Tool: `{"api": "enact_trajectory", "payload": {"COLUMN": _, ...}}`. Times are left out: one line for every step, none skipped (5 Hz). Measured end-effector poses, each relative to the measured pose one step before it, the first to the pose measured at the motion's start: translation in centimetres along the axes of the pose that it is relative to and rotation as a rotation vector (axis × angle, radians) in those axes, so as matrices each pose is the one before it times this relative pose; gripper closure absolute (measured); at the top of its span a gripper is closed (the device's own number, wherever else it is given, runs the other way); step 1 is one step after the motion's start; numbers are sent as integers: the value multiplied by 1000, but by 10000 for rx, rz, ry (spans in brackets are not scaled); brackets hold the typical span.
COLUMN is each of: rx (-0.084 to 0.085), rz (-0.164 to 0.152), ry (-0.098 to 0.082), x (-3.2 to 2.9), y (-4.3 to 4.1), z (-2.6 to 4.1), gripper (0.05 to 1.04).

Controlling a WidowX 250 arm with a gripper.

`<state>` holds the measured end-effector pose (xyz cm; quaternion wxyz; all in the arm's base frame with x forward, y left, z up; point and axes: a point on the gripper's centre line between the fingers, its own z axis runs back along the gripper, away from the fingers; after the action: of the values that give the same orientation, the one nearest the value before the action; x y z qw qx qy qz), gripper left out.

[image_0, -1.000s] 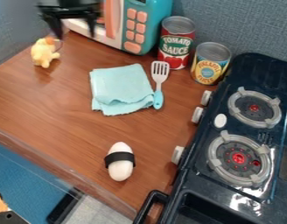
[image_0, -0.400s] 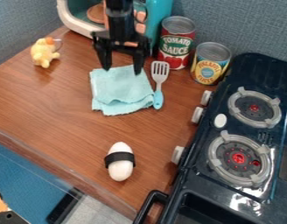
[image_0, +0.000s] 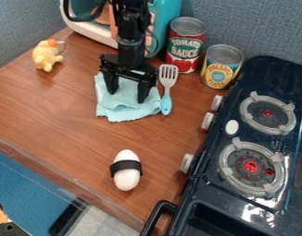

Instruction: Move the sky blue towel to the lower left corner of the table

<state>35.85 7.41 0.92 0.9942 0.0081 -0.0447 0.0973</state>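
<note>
Hanging wide apart over the towel (image_0: 123,110), the fingers of the gripper (image_0: 126,96) are gripping nothing, so the pinch, carry and release are all remaining. The towel is lying toward the table's (image_0: 49,106) upper edge, well apart from the lower left corner. At its right side the spatula (image_0: 166,102) is touching it, possibly risking a drag. The toy (image_0: 46,56) is sitting by the upper left edge; the egg (image_0: 126,179) is resting near the lower edge, probably leaving the path open.

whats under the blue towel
The wooden table shows around the towel; whatever lies directly beneath is covered. Above it, the end effector hangs with its fingers apart.
</note>
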Motion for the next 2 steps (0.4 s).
{"api": "enact_trajectory", "payload": {"rx": 90, "rz": -224, "ry": 201, "x": -1275, "y": 349, "z": -284, "gripper": 83}}
{"api": "enact_trajectory", "payload": {"rx": -37, "rz": 587, "ry": 544, "x": -3068, "y": 1768, "z": 291, "gripper": 83}}
